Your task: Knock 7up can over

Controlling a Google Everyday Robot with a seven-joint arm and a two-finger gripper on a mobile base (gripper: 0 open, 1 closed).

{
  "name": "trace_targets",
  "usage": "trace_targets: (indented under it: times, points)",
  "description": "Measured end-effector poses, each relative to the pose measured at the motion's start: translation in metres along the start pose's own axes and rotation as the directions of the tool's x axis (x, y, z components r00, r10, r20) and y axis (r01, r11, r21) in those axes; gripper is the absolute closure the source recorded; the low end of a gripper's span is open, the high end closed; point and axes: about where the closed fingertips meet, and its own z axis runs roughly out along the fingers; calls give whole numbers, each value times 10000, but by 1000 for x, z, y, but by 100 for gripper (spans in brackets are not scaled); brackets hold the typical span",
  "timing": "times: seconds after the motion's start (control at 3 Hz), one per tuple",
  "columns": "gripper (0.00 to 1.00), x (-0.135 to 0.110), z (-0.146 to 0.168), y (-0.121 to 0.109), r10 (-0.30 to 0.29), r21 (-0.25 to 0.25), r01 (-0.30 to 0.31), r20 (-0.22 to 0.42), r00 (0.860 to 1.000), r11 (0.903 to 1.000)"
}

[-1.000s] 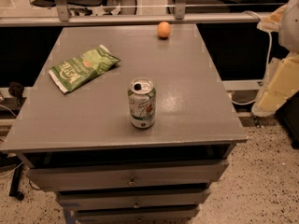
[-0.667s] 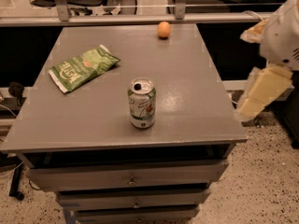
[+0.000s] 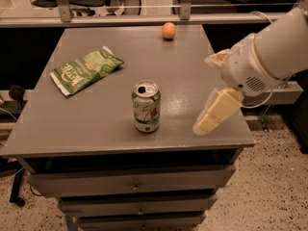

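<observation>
**Closing in on the can**

The 7up can (image 3: 146,107) stands upright near the bench's (image 3: 86,129) front edge. The gripper (image 3: 205,94) hovers to its right, apart from it, fingers (image 3: 216,110) spread wide and empty. This looks like the approach; next likely calls for a leftward sweep into the can's upper body.

The gripper (image 3: 204,93), by the right front corner of the table (image 3: 96,129), has its upper finger (image 3: 216,57) largely hidden behind the white wrist, the arm (image 3: 284,42) runs off the right edge, the small print on the 7up can (image 3: 146,107) is unreadable, and the lowest drawer (image 3: 139,223) is cut off by the bottom edge.
</observation>
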Motion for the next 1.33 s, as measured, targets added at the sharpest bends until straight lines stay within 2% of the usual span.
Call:
trace_targets:
  times: [0.33, 0.67, 1.0, 1.33]
  points:
    - [0, -13, 38, 10, 553, -683, -453, 1526, 9867, 9966]
    - [0, -31, 68, 17, 1082, -1378, -677, 3114, 9441, 9881]
    - [0, -52, 89, 22, 1491, -1895, -691, 4499, 8806, 9795]
    - [20, -78, 100, 24, 1611, -2108, -469, 5661, 8085, 9764]
